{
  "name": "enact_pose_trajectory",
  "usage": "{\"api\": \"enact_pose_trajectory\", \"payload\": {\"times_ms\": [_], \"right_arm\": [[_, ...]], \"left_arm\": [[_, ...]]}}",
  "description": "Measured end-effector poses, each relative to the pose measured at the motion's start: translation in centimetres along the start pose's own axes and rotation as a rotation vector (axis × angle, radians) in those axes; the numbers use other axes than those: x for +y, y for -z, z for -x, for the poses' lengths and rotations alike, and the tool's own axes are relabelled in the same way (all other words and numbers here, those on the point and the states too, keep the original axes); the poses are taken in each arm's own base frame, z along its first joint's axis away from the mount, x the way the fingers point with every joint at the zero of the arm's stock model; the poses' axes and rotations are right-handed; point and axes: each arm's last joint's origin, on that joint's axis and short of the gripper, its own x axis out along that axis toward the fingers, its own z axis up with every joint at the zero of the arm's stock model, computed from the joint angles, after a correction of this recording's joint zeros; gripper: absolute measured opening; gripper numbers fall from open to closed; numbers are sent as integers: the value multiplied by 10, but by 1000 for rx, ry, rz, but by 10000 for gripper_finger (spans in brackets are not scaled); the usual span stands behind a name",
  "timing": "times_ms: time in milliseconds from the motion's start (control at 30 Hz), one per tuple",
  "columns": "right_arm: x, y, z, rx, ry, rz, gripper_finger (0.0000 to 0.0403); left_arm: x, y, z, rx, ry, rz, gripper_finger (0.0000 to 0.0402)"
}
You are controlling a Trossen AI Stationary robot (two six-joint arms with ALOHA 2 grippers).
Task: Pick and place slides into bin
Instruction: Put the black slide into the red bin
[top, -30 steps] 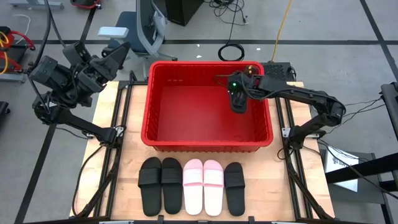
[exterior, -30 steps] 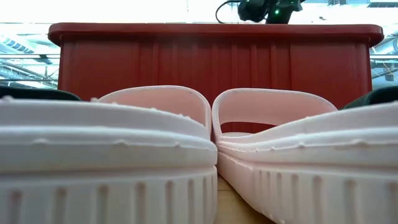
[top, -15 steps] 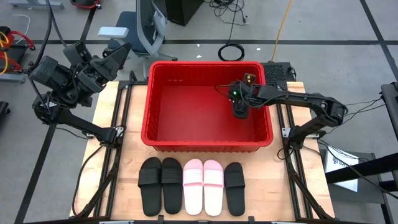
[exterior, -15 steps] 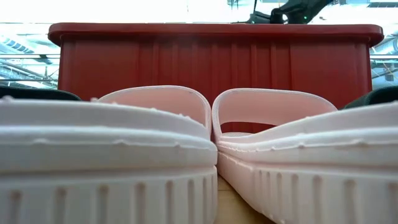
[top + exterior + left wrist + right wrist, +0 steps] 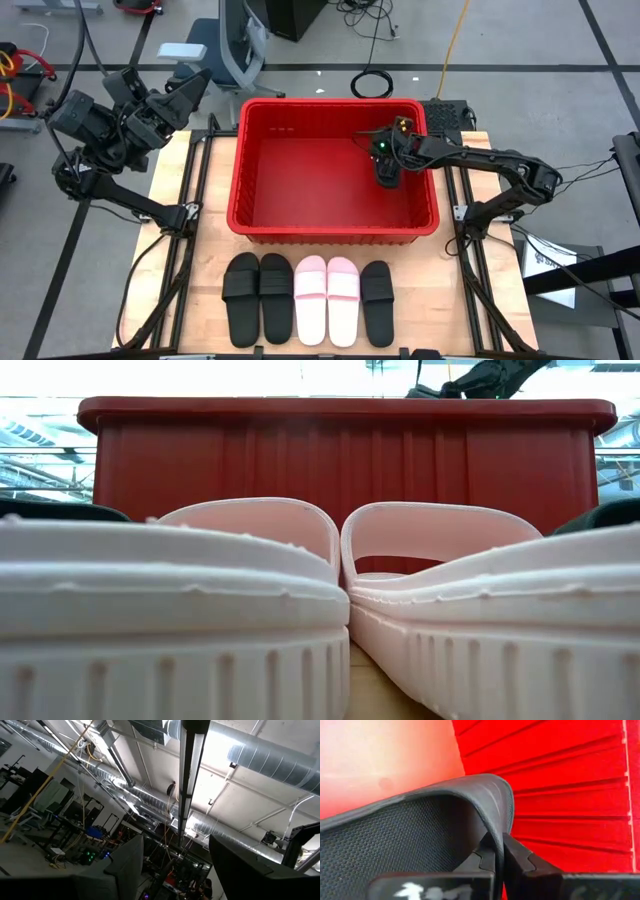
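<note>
The right gripper (image 5: 387, 176) reaches down inside the red bin (image 5: 262, 216), near the tub's right wall, its jaws clamped on the strap of a black slide (image 5: 420, 835). In the right wrist view the two dark fingers (image 5: 517, 860) pinch the strap's curved edge, with the bin's ribbed red wall close behind. From above, the held slide (image 5: 386, 166) shows as a dark shape hanging at the gripper, inside the bin's right half; whether it touches the bin floor cannot be told.

Five more slides lie in a tidy row on the wooden surface (image 5: 160, 260), in front of the bin: two black ones (image 5: 258, 297) at the left, two pale pink ones (image 5: 327, 299) in the middle, and a single black one (image 5: 377, 302) at the right. In the low view the pink pair (image 5: 250, 600) fills the foreground, with the bin's long red wall (image 5: 340, 455) standing behind.

The left gripper (image 5: 190, 90) waits raised off the surface's far left corner, well apart from the bin, its jaws partly open and holding nothing; its wrist camera looks up at ceiling ducts (image 5: 260, 755).
</note>
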Motion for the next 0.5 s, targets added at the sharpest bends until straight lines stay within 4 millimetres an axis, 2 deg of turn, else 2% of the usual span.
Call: {"api": "enact_pose_trajectory", "payload": {"times_ms": [267,500], "right_arm": [[7,20,-19,46,1,49,0],[16,31,-27,52,1,46,1]], "left_arm": [[0,0,0,0,0,11,228],[0,0,0,0,0,23,228]]}}
